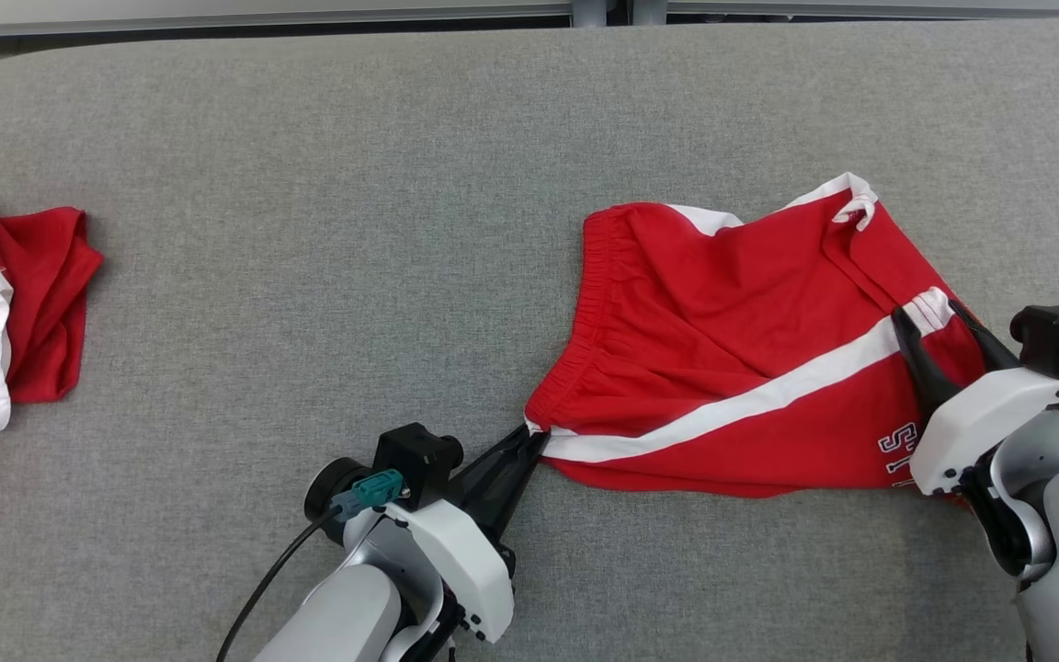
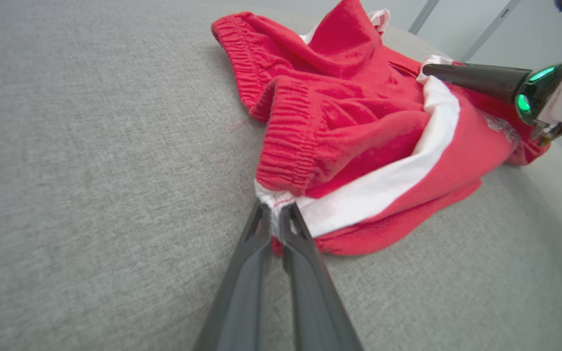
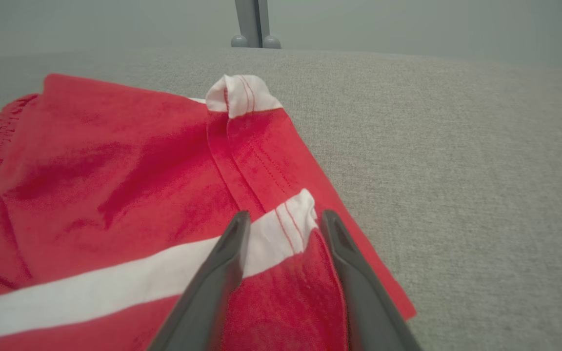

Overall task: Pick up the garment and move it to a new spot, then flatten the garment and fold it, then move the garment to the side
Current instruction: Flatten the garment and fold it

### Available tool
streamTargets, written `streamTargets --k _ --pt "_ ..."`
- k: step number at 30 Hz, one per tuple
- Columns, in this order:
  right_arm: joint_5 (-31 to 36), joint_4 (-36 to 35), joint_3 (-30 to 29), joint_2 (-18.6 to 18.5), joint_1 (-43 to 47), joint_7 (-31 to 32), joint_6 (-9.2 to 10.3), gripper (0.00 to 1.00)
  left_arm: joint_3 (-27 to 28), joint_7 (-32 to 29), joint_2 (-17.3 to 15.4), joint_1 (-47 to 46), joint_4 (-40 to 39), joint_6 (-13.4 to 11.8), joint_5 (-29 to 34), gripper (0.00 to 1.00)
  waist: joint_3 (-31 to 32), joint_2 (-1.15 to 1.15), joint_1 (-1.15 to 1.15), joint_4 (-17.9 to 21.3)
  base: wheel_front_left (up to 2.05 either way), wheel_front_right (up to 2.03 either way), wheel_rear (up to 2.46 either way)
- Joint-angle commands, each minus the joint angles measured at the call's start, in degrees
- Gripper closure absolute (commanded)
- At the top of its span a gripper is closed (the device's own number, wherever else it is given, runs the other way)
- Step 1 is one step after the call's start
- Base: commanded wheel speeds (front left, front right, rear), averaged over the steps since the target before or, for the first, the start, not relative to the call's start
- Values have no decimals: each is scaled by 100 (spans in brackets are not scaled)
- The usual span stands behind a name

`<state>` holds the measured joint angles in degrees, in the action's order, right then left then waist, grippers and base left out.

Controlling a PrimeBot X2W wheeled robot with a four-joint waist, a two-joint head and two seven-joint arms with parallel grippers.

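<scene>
Gripper states differ. The left gripper (image 1: 529, 439), at the lower centre of the head view, is pinched tight on the near corner of the red shorts (image 1: 723, 340), where the gathered waistband (image 1: 586, 317) meets the white stripe (image 1: 768, 397). In the left wrist view its two fingers (image 2: 256, 243) press together on that white corner. The right gripper (image 1: 936, 317), at the right edge of the head view, stands open, its tips down on the cloth at either side of the stripe's far end, with fabric between them but not clamped. The shorts lie rumpled right of centre on the grey worktop (image 1: 309, 230). A pile of red and white clothes (image 1: 5, 313) sits well apart at the left edge.
</scene>
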<state>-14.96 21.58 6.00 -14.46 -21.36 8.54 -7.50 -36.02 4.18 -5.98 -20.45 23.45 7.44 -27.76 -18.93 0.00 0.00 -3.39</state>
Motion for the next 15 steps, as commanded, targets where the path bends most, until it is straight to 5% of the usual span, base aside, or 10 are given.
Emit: streamTargets --k 1,2,15 --pt "-120 67 36 -90 -97 95 2 90 5 52 -13 -97 60 4 -19 100 -13 0 0 -3 0 0 0" --pt "-182 63 67 -104 -146 106 2 100 8 88 -8 -119 73 3 -19 100 -14 0 0 -1 0 0 0" --pt "-485 -1149 -212 -84 315 -835 2 100 564 660 -320 -222 -939 -345 -83 100 445 0 0 149 0 0 0"
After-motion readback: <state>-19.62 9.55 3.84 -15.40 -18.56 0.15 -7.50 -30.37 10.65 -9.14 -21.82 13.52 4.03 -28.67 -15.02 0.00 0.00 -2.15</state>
